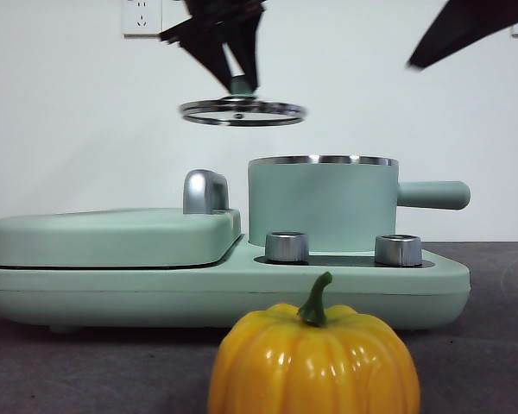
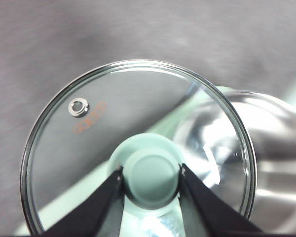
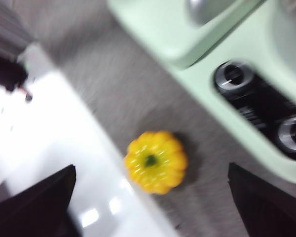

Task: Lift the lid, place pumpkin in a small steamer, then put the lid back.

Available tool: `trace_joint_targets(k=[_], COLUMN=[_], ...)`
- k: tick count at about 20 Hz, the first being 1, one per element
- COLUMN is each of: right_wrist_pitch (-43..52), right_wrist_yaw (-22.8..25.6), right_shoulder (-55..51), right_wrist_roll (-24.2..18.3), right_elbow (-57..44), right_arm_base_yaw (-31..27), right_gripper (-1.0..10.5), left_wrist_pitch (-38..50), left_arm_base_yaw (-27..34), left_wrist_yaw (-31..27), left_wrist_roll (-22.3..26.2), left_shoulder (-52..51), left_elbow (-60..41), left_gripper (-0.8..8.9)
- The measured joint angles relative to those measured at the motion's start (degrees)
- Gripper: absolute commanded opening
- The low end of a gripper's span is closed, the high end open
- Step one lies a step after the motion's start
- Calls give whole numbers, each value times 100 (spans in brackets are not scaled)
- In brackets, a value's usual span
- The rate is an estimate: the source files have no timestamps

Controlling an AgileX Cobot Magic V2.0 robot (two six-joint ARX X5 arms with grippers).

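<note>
My left gripper point(image 2: 151, 174) clamps the lid point(image 1: 242, 111) aloft off the small steamer point(image 1: 322, 203), my spread right gripper point(image 3: 150, 197) above the pumpkin point(image 3: 156, 161), still unloaded, at the tabletop's front edge.

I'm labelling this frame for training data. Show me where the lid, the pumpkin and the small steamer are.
lid point(image 1: 242, 112): front view, on its chrome rim.
pumpkin point(image 1: 314, 362): front view, on its ribbed yellow-orange body.
small steamer point(image 1: 322, 204): front view, on its mint-green side wall.
</note>
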Motion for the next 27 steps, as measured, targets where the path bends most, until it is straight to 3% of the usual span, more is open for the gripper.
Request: trace_joint_targets(k=[4, 10, 16, 27], right_wrist_pitch=[2, 4, 376, 553], right_wrist_yaw=[221, 542, 726, 870], right_shoulder=[699, 1628, 2470, 3493], right_wrist_roll=[140, 155, 101, -94], right_elbow=[0, 0, 0, 0], right_arm_base_yaw=[791, 1329, 1423, 1425], right_gripper=[580, 610, 610, 580], left_wrist_pitch=[46, 166, 157, 256], left_arm_base_yaw=[448, 988, 1425, 1541], left_wrist_yaw=[-7, -7, -7, 37], left_wrist_roll=[0, -68, -136, -181], left_shoulder=[0, 0, 0, 0], left_elbow=[0, 0, 0, 0], left_gripper=[55, 55, 55, 55])
